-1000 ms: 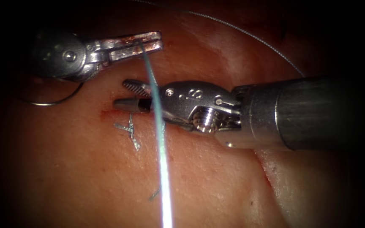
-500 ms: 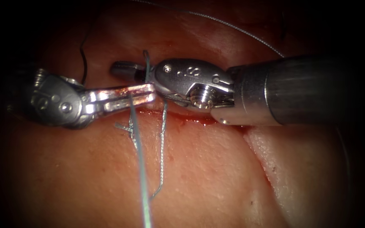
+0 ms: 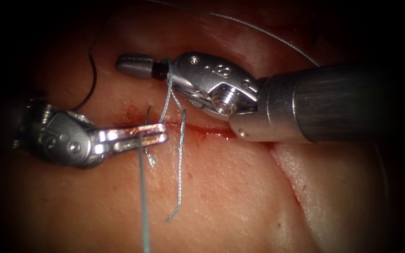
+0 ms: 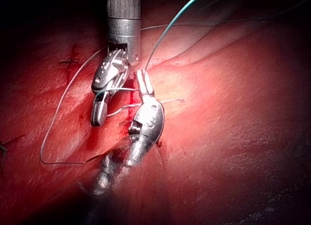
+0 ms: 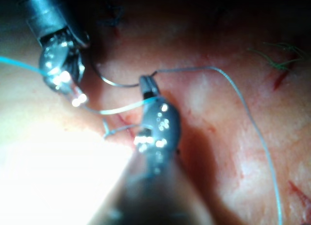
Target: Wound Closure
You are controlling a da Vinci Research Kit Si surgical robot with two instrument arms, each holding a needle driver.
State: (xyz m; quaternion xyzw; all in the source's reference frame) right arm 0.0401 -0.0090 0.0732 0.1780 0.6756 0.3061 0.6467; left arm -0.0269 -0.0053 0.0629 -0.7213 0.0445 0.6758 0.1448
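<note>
The tissue point(image 3: 221, 197) carries a red cut point(image 3: 207, 132) running across. My left tool point(image 3: 162, 133) lies over the cut's left end, jaws shut on the blue thread point(image 3: 142, 201), which drops straight toward the near edge. My right tool point(image 3: 123, 64) reaches in from the right just beyond the cut with its jaws shut; I cannot see anything between them. The thread winds round the base of those jaws point(image 3: 168, 71) and comes down to the left tool. In the left wrist view the left tool point(image 4: 142, 78) sits beside the right tool point(image 4: 97, 117). The right tool point(image 5: 147, 84) also appears in its own wrist view.
A loose thread tail point(image 3: 179, 168) lies on the tissue on the near side of the cut, ending free. A small knotted stitch point(image 3: 149, 158) sits beside it. A thin thread point(image 3: 268, 35) arcs across the far tissue, and a dark strand point(image 3: 91, 75) curves at far left.
The left tool carried the thread from the far side of the cut down to its near side. The right tool shut its jaws and rose, so the thread now wraps its neck.
</note>
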